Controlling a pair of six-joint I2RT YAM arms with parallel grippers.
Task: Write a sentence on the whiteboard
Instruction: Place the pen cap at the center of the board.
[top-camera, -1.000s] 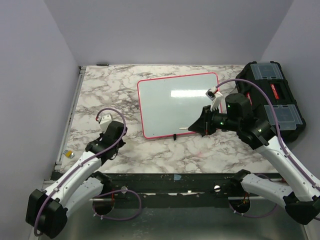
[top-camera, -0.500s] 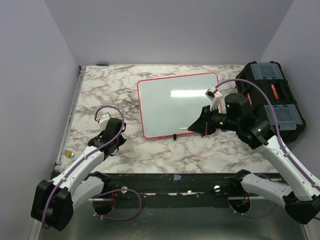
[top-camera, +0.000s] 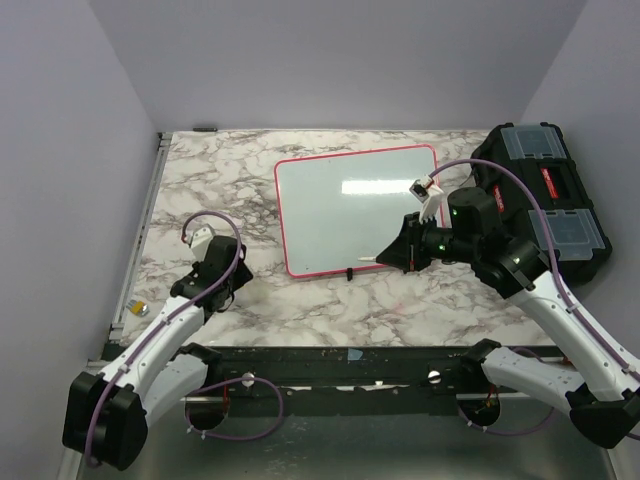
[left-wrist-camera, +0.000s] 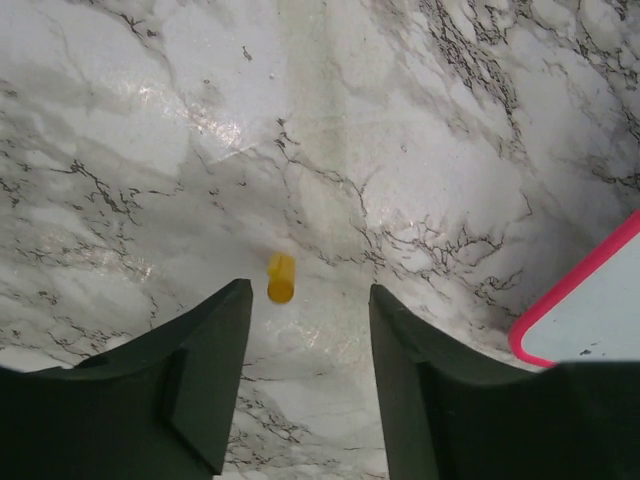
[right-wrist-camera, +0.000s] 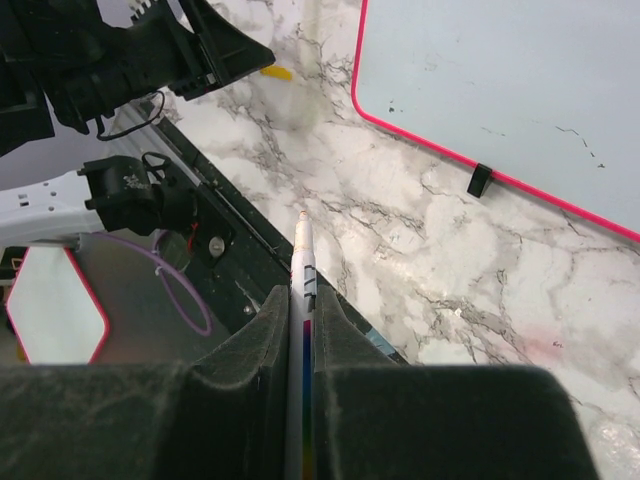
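The whiteboard (top-camera: 340, 215), white with a pink-red rim, lies flat at the table's centre; its corner (left-wrist-camera: 600, 305) shows in the left wrist view, and no sentence shows on it in any view. My right gripper (top-camera: 402, 250) hovers over the board's near right corner, shut on a white marker (right-wrist-camera: 303, 262) whose bare tip (top-camera: 366, 259) points left. My left gripper (left-wrist-camera: 308, 292) stands open low over the marble left of the board. A small yellow cap (left-wrist-camera: 281, 277) is just leaving its fingertips, still above the table.
A black toolbox (top-camera: 545, 200) with clear lid compartments sits at the right edge, behind my right arm. A black clip (top-camera: 349, 273) sticks out of the board's near edge. A small yellow-and-white object (top-camera: 140, 308) rests by the left rail.
My left wrist has shifted slightly left and away from the near edge, and its jaws have opened. The right arm and marker have not moved.
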